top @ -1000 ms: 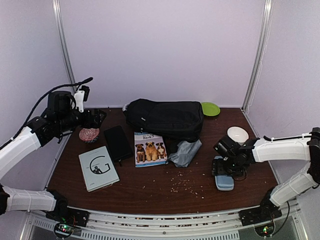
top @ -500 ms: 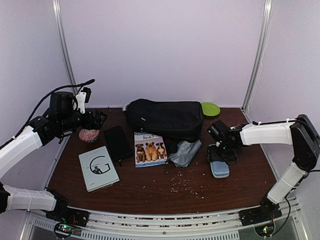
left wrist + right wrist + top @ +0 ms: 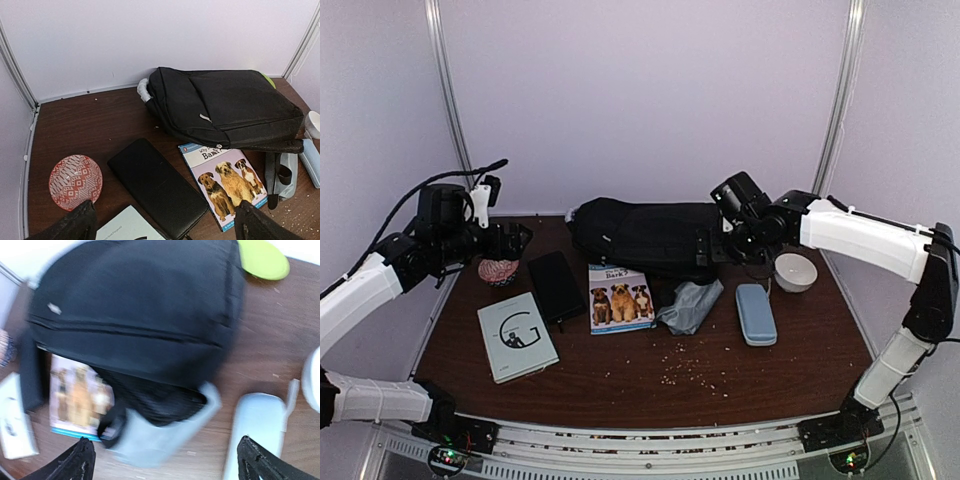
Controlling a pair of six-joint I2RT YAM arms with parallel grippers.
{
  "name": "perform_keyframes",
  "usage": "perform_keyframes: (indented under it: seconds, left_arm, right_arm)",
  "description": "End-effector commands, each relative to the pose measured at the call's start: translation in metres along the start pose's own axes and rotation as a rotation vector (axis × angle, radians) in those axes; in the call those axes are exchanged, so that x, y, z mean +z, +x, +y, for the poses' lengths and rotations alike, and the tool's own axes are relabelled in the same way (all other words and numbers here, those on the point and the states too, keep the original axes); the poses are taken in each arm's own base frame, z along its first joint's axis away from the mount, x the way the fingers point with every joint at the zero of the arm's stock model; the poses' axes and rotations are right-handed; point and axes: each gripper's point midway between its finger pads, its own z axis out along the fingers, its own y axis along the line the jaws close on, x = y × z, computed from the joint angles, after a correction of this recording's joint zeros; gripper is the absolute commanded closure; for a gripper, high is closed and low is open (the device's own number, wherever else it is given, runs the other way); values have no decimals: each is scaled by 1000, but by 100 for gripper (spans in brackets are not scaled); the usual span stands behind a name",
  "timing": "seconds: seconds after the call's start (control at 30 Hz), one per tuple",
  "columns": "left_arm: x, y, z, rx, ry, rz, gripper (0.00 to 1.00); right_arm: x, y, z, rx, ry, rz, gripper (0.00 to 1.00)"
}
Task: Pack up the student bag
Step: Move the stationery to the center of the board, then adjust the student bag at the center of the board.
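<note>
— Which step are we on?
— The start, we judge: the student bag lies flat at the table's far side, looking closed (nothing packed yet). Our right gripper hovers above its right end, the left gripper off its left, both spread wide, empty.
— Next?
— We'd need its zip opened.

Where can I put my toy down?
Bare tabletop lies along the near edge, in front of the dog-cover book and right of the light-blue zipped case, with crumbs. Also behind the red patterned bowl. Crowded around the big black fabric backpack.
</note>
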Motion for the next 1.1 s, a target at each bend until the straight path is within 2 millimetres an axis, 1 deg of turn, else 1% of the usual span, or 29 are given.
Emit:
perform_keyframes:
  seconds: [0.0, 0.03, 0.13, 0.23, 0.3, 0.37, 0.47, 0.53, 0.6, 0.67, 0.77, 0.83, 1.0, 1.07]
  left_arm:
    - [-15, -29, 2, -26, -11, -95, 2]
    - [-16, -29, 4, -28, -18, -96, 2]
    - [-17, -28, 8, -35, -39, -97, 2]
    - [-18, -28, 11, -41, -60, -98, 2]
    - [-19, -29, 14, -47, -74, -101, 2]
    - [-21, -29, 15, -49, -83, -106, 2]
    - [-24, -30, 19, -56, -101, -113, 2]
    - [-26, -31, 21, -59, -110, -120, 2]
    - [-27, -32, 22, -62, -118, -124, 2]
    - [-28, -32, 23, -63, -122, -127, 2]
    - [-29, -32, 24, -62, -127, -125, 2]
    - [-29, -32, 24, -63, -130, -127, 2]
    - [-28, -31, 23, -64, -124, -122, 2]
    - [-27, -31, 22, -63, -120, -120, 2]
  right_arm:
    - [-18, -27, 69, 198, -220, -119, 1]
    - [-19, -35, 84, 249, -274, -165, 2]
    - [-14, -49, 117, 441, -380, -238, 5]
    - [-7, -56, 136, 637, -448, -286, 9]
    - [-1, -56, 147, 726, -470, -304, 12]
    - [9, -56, 150, 804, -454, -317, 15]
    - [32, -54, 161, 892, -448, -290, 17]
    - [48, -53, 168, 922, -429, -274, 17]
    - [64, -50, 169, 956, -399, -265, 17]
    - [86, -42, 169, 992, -368, -246, 17]
    - [98, -42, 169, 1026, -346, -246, 18]
    - [110, -37, 168, 1041, -322, -236, 19]
    - [128, -31, 170, 1073, -297, -209, 22]
    - [137, -28, 167, 1085, -276, -208, 24]
